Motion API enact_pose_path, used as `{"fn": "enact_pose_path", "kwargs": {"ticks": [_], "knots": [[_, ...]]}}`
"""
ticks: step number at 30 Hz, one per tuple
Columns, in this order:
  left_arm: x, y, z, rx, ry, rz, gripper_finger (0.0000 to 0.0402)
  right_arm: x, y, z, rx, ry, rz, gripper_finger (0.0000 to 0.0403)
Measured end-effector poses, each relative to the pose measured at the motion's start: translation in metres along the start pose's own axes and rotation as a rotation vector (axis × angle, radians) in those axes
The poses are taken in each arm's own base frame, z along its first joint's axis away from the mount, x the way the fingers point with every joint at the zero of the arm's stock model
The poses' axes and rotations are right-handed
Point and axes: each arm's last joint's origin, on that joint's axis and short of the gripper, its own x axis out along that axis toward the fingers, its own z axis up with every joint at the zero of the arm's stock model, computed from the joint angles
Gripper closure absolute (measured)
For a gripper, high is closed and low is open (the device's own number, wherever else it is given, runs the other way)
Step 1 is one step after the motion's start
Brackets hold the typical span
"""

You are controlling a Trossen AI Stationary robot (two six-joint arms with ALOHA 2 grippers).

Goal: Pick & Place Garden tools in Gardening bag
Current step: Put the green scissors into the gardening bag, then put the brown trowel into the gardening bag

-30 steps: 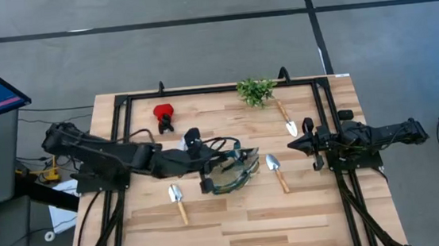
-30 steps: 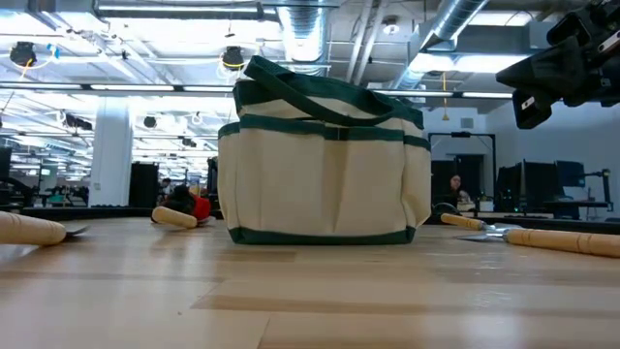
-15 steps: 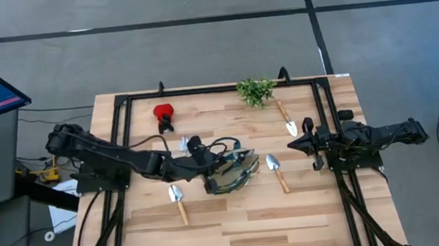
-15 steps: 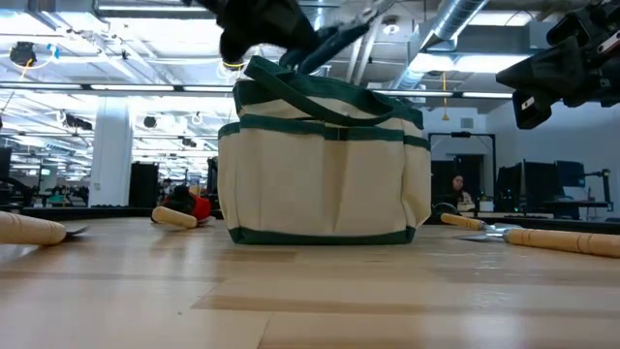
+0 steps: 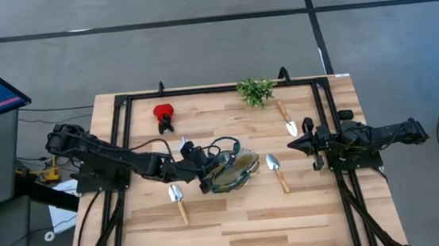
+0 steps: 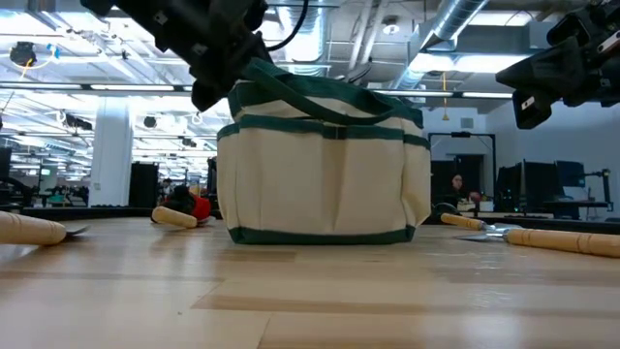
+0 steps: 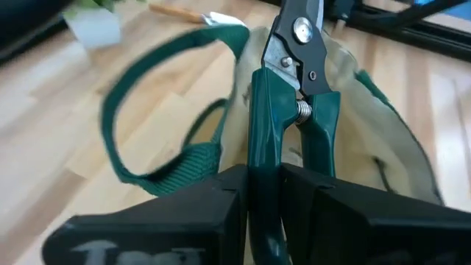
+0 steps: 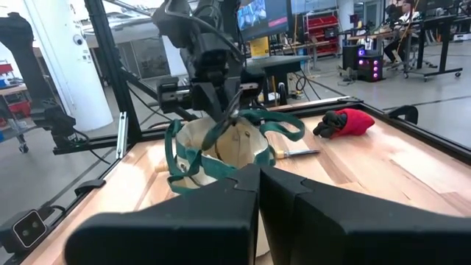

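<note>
My left gripper (image 7: 283, 184) is closed on the green-handled pruning shears (image 7: 291, 110), gripping low on one handle, blades pointing out ahead over the mouth of the gardening bag (image 5: 233, 172). The bag sits upright mid-table; its dark green loop handle (image 7: 158, 118) arches up just beside the shears on my wrist view, and the far rim sags inward. Main risk: the blade tip or the spring at the pivot snags that loop or the soft rim as I lower, so the shears end up on the fabric and not inside. The bag looks light and unanchored, so a snag could also drag or tip it toward the trowel (image 5: 276, 171) lying just beside it on the right arm's side. Second risk: I hold only one of the two handles, so the shears may pivot in my fingers and drop skewed if I let go too high. Low view shows my arm right over the bag's top edge (image 6: 320, 97), so clearance is thin. My right gripper (image 5: 305, 142) waits at the table's edge, fingers looking together, holding nothing. Three trowels, near (image 5: 178, 201), (image 5: 276, 171) and (image 5: 286, 119), and the red-and-black item (image 5: 163, 114) lie outside the bag.
</note>
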Motion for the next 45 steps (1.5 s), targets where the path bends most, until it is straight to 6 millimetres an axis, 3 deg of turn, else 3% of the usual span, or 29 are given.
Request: {"fn": "enact_pose_path", "kwargs": {"ticks": [16, 25, 31, 37, 45], "knots": [[0.024, 0.004, -0.014, -0.026, 0.106, -0.042, 0.0363, 0.0, 0.0, 0.0, 0.0, 0.0, 0.0, 0.0403], [0.019, 0.005, -0.006, -0.048, 0.073, -0.06, 0.0305, 0.0, 0.0, 0.0, 0.0, 0.001, 0.0, 0.0403], [0.015, 0.005, -0.001, -0.053, 0.054, -0.084, 0.0292, 0.0, 0.0, 0.0, 0.0, 0.002, 0.0, 0.0403], [-0.009, 0.009, 0.02, -0.047, -0.032, -0.129, 0.0297, 0.0, 0.0, 0.0, 0.0, 0.001, 0.0, 0.0403], [-0.068, 0.021, 0.059, -0.017, -0.242, -0.214, 0.0314, 0.0, 0.0, 0.0, 0.001, -0.005, 0.0, 0.0403]]}}
